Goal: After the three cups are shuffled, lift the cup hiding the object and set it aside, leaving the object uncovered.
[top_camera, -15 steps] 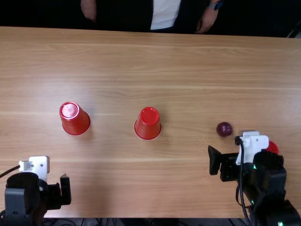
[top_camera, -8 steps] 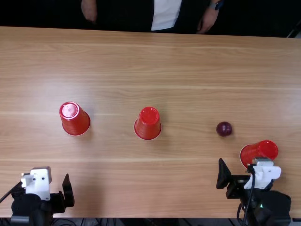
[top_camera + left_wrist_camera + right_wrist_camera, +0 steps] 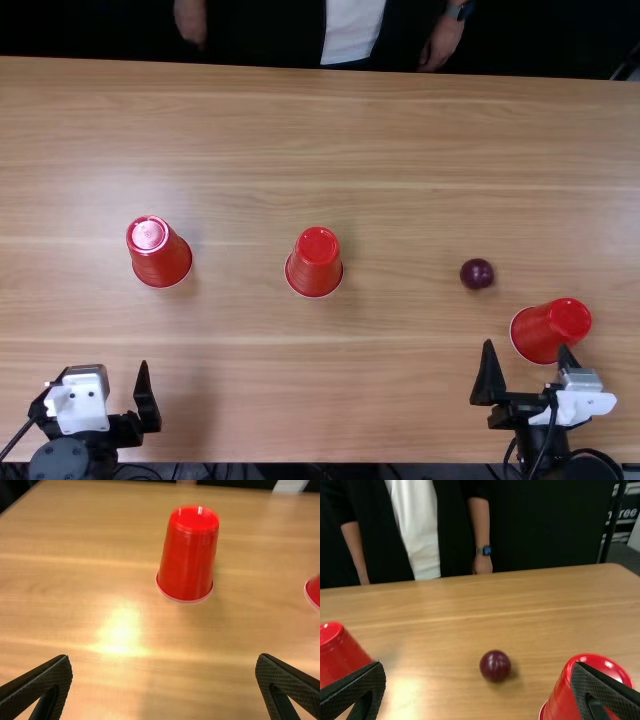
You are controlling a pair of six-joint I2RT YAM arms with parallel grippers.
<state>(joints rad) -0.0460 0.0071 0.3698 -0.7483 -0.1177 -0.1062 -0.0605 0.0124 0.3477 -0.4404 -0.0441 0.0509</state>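
The light brown wooden worktop [image 3: 320, 130] is spanning the top view from side to side, its grain running along its length. A bright patch of reflected light [image 3: 120, 632] is showing on its bare surface. A dark backdrop [image 3: 550, 525] is standing beyond its far edge.

Arms low — left pincer [image 3: 162, 659] and right pincer [image 3: 477, 665] both spread wide.

Middle cup [image 3: 315, 591] wholly on table
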